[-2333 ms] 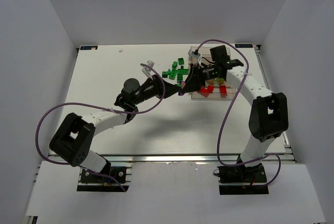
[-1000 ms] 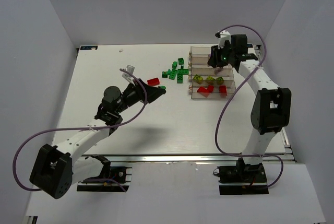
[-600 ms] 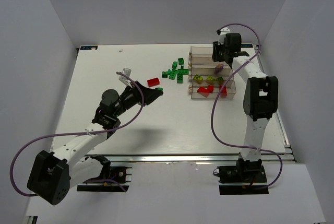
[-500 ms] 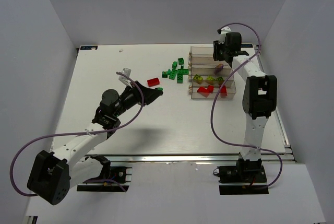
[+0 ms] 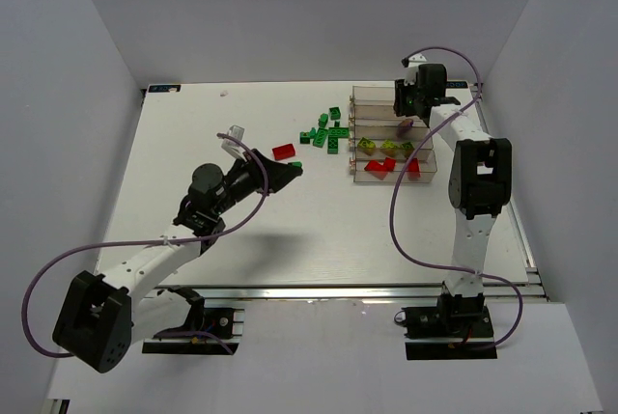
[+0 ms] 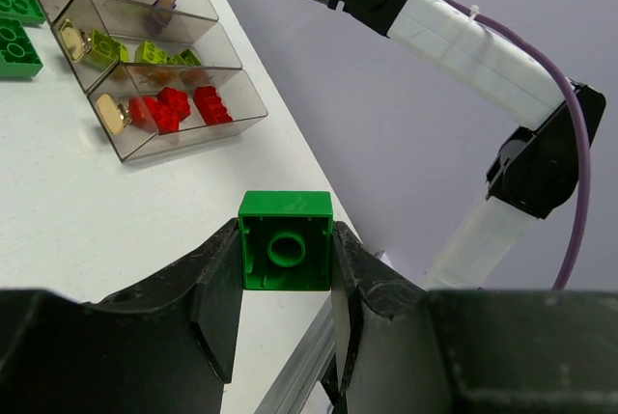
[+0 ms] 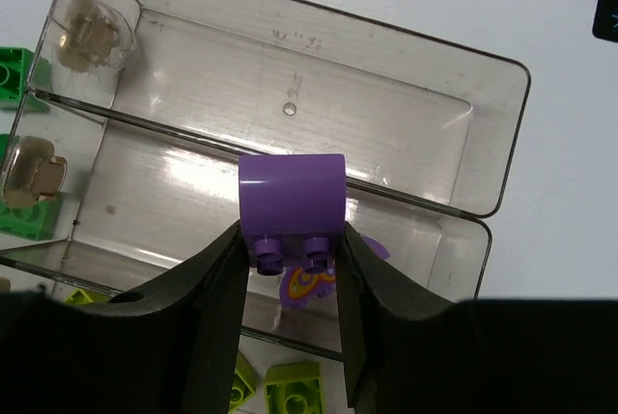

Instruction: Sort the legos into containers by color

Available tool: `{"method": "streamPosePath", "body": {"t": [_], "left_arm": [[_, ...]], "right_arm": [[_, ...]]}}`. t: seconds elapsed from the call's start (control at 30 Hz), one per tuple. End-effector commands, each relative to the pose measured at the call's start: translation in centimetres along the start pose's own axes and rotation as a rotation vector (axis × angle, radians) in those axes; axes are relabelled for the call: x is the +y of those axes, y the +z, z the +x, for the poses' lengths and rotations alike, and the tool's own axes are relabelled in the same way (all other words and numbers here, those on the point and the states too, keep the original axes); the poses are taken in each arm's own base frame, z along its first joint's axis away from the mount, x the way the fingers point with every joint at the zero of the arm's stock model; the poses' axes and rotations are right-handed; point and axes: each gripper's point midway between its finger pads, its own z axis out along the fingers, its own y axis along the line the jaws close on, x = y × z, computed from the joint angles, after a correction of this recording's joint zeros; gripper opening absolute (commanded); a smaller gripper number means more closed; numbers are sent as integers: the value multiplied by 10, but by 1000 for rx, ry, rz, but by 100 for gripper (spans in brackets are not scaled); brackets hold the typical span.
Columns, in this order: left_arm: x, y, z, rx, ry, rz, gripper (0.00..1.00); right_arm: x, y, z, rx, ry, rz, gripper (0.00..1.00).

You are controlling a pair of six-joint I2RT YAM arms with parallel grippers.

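Note:
My left gripper (image 5: 294,169) is shut on a dark green brick (image 6: 286,255) and holds it above the table, left of the containers (image 5: 351,134). My right gripper (image 5: 406,111) is shut on a purple brick (image 7: 292,209) over the far bins. In the right wrist view the farthest bin (image 7: 502,134) is empty, and the bin beside it holds a purple piece (image 7: 314,279). Yellow-green bricks (image 7: 290,390) lie in the third bin and red bricks (image 6: 179,105) in the nearest one. Several green bricks (image 5: 326,132) and a red brick (image 5: 284,151) lie loose on the table.
The bin block stands at the back right of the white table, its clear walls (image 6: 193,139) upright. White walls close in the table on three sides. The right arm's purple cable (image 5: 401,202) loops over the table near the bins.
The left gripper drew back from the pile toward the near left with the green brick. The right gripper moved to the far bins with the purple brick. Both barely moved in the last half second.

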Motion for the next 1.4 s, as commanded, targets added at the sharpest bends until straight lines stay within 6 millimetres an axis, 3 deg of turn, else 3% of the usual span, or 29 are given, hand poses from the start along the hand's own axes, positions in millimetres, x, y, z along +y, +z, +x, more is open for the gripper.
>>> {"method": "streamPosePath", "body": {"t": [0.0, 0.27, 0.5, 0.6, 0.63, 0.67, 0.7, 0.73, 0.77, 0.8, 0.83, 0.87, 0.9, 0.93, 0.97, 1.0, 1.07, 1.13, 1.17, 1.2, 1.37], "left_arm": [[-5, 4, -4, -13, 6, 11, 0], [-2, 22, 7, 48, 20, -5, 0], [1, 38, 10, 82, 29, -11, 0], [3, 50, 14, 111, 44, -17, 0], [4, 53, 13, 116, 41, -22, 0], [5, 57, 15, 126, 50, -24, 0], [7, 60, 17, 140, 51, -34, 0], [8, 68, 17, 147, 63, -35, 0], [9, 71, 21, 162, 63, -39, 0], [10, 75, 22, 172, 67, -42, 0], [12, 85, 22, 182, 77, -44, 0], [15, 89, 28, 206, 77, -56, 0], [16, 94, 30, 220, 81, -63, 0], [11, 104, 24, 213, 100, -53, 0], [25, 111, 34, 245, 87, -92, 0], [29, 118, 35, 250, 84, -102, 0], [42, 138, 38, 265, 80, -142, 0], [48, 152, 39, 269, 81, -157, 0], [44, 163, 30, 253, 89, -151, 0], [56, 171, 36, 264, 85, -171, 0], [70, 210, 23, 243, 133, -205, 0]], "right_arm": [[1, -4, -8, -25, -11, -19, 33], [9, -11, -10, -20, -3, -77, 61], [13, -31, -19, -31, 21, -141, 65], [33, -58, -30, -41, -58, -341, 66], [44, -69, -25, -31, -69, -443, 66], [67, -91, -35, -77, -79, -628, 64], [75, -107, -39, -98, -85, -696, 58], [68, -118, -39, -113, -66, -733, 53], [75, -135, -41, -134, -59, -794, 45], [77, -142, -41, -142, -61, -807, 23], [79, -147, -40, -144, -62, -815, 13], [79, -161, -46, -170, -84, -814, 7], [81, -164, -36, -155, -76, -817, 5], [81, -169, -34, -157, -81, -809, 5], [79, -179, -42, -191, -106, -776, 5], [79, -180, -32, -175, -87, -763, 6], [72, -194, -40, -216, -94, -725, 10], [71, -199, -34, -206, -53, -722, 12], [69, -206, -37, -219, -51, -724, 13], [68, -209, -37, -219, -45, -724, 15], [62, -214, -33, -213, -24, -710, 20]]}}
